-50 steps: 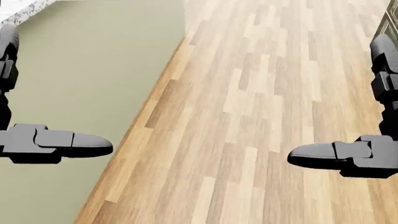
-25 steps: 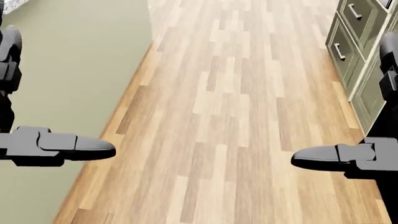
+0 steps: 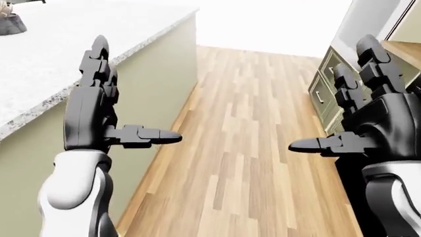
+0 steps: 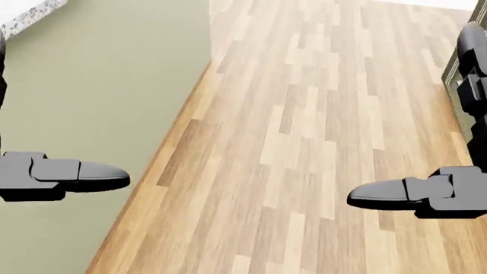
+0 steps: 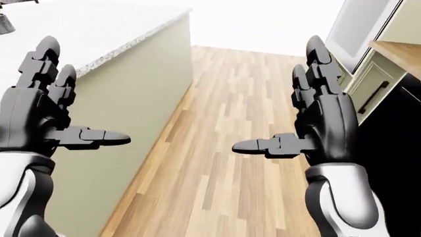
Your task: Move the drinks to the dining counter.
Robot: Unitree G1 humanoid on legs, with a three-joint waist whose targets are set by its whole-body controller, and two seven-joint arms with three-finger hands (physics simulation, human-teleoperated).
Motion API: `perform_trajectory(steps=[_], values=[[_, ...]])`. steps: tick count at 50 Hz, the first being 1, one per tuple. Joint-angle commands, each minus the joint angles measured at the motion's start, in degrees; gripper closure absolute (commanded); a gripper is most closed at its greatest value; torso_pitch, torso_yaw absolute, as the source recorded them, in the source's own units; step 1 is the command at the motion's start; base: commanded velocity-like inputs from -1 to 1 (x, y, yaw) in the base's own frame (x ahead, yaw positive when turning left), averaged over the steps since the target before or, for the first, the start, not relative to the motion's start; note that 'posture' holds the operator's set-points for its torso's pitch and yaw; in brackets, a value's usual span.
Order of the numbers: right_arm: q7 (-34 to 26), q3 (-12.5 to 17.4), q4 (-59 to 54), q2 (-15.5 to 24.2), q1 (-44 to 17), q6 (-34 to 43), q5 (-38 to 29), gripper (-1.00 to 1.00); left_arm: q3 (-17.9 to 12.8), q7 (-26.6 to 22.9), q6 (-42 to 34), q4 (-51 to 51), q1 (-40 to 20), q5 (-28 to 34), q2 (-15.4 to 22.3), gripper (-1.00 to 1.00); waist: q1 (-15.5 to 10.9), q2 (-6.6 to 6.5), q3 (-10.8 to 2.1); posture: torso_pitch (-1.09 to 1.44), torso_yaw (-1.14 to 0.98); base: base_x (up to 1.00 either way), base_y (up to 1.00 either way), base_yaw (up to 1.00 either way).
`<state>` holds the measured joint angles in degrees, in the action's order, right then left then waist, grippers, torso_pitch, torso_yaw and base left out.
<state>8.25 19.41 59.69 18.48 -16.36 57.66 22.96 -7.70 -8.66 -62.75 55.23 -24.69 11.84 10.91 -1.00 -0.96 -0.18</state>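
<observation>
Drinks were out of view; left hand [image 3: 98, 106] and right hand [image 5: 316, 123] hung open, empty, over the wooden floor [image 4: 304, 142] beside the bench [image 3: 79, 54].

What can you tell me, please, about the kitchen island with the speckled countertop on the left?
The kitchen island runs along the left of the eye views. Its countertop looks like pale speckled granite with a rounded edge overhanging a plain olive-green side panel, which meets the wood plank floor. A small dark object, cut off by the frame, sits on top at the upper left. The left hand is raised before it, fingers open, apparently not touching.
</observation>
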Motion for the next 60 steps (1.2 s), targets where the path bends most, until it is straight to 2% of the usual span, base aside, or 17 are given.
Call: perform_trajectory(steps=[1,2,4,7,9,13,15,16,20,25,29,31,39,42,55,59,60], values=[[0.89,1.11,0.31,0.27,-0.66,-0.93,1.04,-1.00,0.26,-0.09,0.50,0.67,-1.19,-0.04,0.10,-1.00,0.55,0.63,-0.63,0.00,0.00,1.00,-0.04,0.00],[1.39,1.96,0.31,0.03,-1.04,-0.34,2.29,-1.00,0.20,-0.12,0.67,0.61,-1.08,-0.06,0.10,-1.00,1.11,3.36,-0.60,0.00,0.00,1.00,-0.14,0.00],[1.88,2.48,0.31,0.00,-1.13,-0.06,3.11,-1.00,0.12,-0.18,0.44,0.79,-1.20,-0.07,0.16,-1.00,2.05,2.74,3.51,0.00,0.00,0.46,-0.50,0.00],[2.64,2.59,0.31,0.54,-0.95,-0.03,4.00,-1.00,0.10,-0.16,0.28,0.83,-1.46,-0.12,0.20,-1.00,3.73,5.11,0.02,0.00,0.00,0.04,0.00,-1.00],[3.00,2.71,0.31,0.90,-0.63,-0.35,4.51,-1.00,0.29,-0.13,-0.13,1.21,-1.50,-0.02,0.25,-1.00,2.86,4.81,1.63,0.00,0.00,0.00,0.00,-1.00],[4.30,3.32,0.31,1.94,-0.66,-0.61,6.29,-1.00,0.57,-0.10,0.20,1.34,-1.04,0.19,0.13,-1.00,0.82,0.21,2.23,0.00,0.00,0.00,0.00,-1.00],[4.83,3.53,0.31,2.31,-0.73,-0.60,7.02,-1.00,0.58,-0.14,0.46,1.03,-1.14,0.23,0.05,-1.00,-1.51,-5.87,2.50,0.00,0.00,0.00,0.00,-1.00],[5.26,3.56,0.31,2.53,-0.72,-0.67,7.43,-1.00,0.68,-0.18,0.41,1.04,-1.23,0.27,0.04,-1.00,-1.01,-2.15,2.15,0.00,0.00,0.00,0.00,-1.00],[6.81,3.41,0.31,3.54,-0.54,-1.06,8.93,-1.00,0.61,-0.39,0.77,1.11,-0.80,0.40,-0.05,-1.00,-1.33,-2.39,1.62,0.00,0.00,0.00,0.00,-1.00],[7.48,3.30,0.31,3.82,-0.72,-1.01,9.41,-1.00,0.45,-0.55,0.40,1.21,-1.12,0.44,0.01,-1.00,0.17,-0.15,1.34,0.00,0.00,0.00,0.00,-1.00],[7.11,3.71,0.31,3.50,-1.11,-0.58,9.15,-1.00,0.55,-0.53,0.71,0.96,-1.08,0.43,-0.03,-1.00,1.28,3.29,1.25,0.00,0.00,0.00,0.00,-1.00],[7.39,3.80,0.31,3.72,-0.96,-0.74,9.55,-1.00,0.55,-0.52,0.68,0.96,-1.05,0.44,-0.07,-1.00,2.23,7.17,0.35,0.00,0.00,0.00,0.00,-1.00],[8.16,4.21,0.31,4.38,-0.74,-1.10,10.72,-1.00,1.11,-0.59,0.41,1.02,-1.36,0.82,-0.11,-1.00,2.61,0.48,1.96,0.00,0.00,0.00,0.00,-1.00],[8.08,4.21,0.31,4.29,-0.68,-1.21,10.60,-1.00,1.14,-0.72,0.47,0.97,-1.35,0.97,-0.15,-1.00,1.86,-5.03,1.89,0.00,0.00,0.00,0.00,-1.00],[8.43,4.21,0.31,4.58,-0.79,-1.20,10.80,-1.00,1.22,-1.07,0.77,0.52,-1.70,1.28,-0.26,-1.00,0.89,2.02,1.57,0.00,0.00,0.00,0.00,-1.00],[8.22,4.25,0.31,4.50,-1.41,-0.65,10.46,-1.00,1.72,-1.04,0.64,0.66,-1.61,1.57,-0.36,-1.00,1.66,7.22,-0.39,0.00,0.00,0.00,0.00,-1.00],[8.16,4.28,0.31,4.49,-1.47,-0.64,10.43,-1.00,1.79,-1.08,0.50,0.76,-1.67,1.67,-0.37,-1.00,1.92,5.59,1.36,0.00,0.00,0.00,0.00,-1.00]])
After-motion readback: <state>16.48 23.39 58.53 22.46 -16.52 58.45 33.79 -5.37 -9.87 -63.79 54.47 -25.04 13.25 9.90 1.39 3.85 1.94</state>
